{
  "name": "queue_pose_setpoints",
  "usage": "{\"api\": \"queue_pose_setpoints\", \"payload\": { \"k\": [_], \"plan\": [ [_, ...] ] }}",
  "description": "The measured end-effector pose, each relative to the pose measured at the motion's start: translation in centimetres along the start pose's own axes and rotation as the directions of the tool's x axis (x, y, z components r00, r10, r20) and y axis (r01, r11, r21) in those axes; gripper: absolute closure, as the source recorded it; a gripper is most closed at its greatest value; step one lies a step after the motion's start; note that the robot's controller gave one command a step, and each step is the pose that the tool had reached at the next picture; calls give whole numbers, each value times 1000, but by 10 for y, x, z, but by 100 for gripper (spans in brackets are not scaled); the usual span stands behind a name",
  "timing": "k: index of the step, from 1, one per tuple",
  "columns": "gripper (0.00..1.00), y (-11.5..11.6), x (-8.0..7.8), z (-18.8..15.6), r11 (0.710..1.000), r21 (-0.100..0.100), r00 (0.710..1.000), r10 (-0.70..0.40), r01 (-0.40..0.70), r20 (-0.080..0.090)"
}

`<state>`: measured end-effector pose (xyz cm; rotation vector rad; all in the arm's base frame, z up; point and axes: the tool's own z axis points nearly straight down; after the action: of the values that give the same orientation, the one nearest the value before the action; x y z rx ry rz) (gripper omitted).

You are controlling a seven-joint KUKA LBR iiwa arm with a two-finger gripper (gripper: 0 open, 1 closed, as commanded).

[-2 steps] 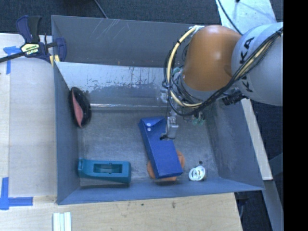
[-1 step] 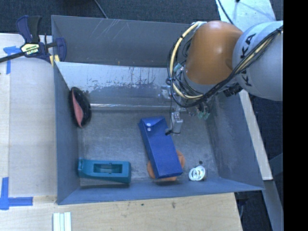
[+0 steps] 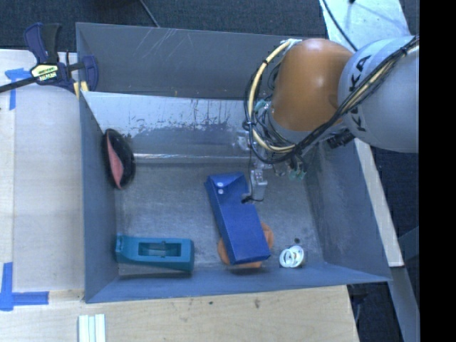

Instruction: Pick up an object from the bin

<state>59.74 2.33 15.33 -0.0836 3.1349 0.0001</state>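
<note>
the grey bin [image 3: 214, 55] gives us open floor. its biggest thing, the blue flat box [image 3: 239, 223], lies near the middle. the teal tape dispenser [image 3: 154, 253] in the near left corner and the black-and-pink brush [image 3: 118, 159] by the left wall lie well apart from it. the end effector [image 3: 258, 189] hangs at the box's upper right edge; apart or together, we cannot tell. we would straddle the box's narrow width and lift gently: its lower end rests on an orange thing [image 3: 226, 251], a small white roll [image 3: 291, 256] near, and may rock.
</note>
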Motion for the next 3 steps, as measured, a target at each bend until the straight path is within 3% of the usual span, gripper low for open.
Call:
{"api": "queue_pose_setpoints", "payload": {
  "k": [1,2,3],
  "plan": [
    [0,15,-4,38,1000,0,1000,3,-3,-2],
    [100,21,-12,63,978,-1,978,-210,210,3],
    [100,21,-12,63,978,-1,978,-210,210,3]
  ]
}}
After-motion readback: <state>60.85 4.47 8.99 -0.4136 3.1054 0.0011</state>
